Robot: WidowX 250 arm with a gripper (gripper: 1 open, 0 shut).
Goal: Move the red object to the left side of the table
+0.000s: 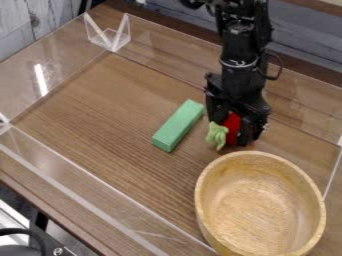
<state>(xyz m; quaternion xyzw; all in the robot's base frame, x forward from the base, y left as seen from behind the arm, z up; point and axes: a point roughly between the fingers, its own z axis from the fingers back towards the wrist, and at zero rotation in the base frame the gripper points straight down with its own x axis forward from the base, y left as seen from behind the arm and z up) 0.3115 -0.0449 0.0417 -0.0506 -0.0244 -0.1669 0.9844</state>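
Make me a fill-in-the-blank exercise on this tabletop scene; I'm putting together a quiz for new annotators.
1. The gripper stands with its jaws ____ around the red object.
2. The green block lies to the ____ of the red object in the picture.
3. The round wooden ____ sits at the lower right of the table.
4. The gripper points straight ____.

Missing words: open; left; bowl; down

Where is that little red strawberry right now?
In the camera view, the toy strawberry sits right of centre on the table, between the open gripper's fingers, beside the green block.
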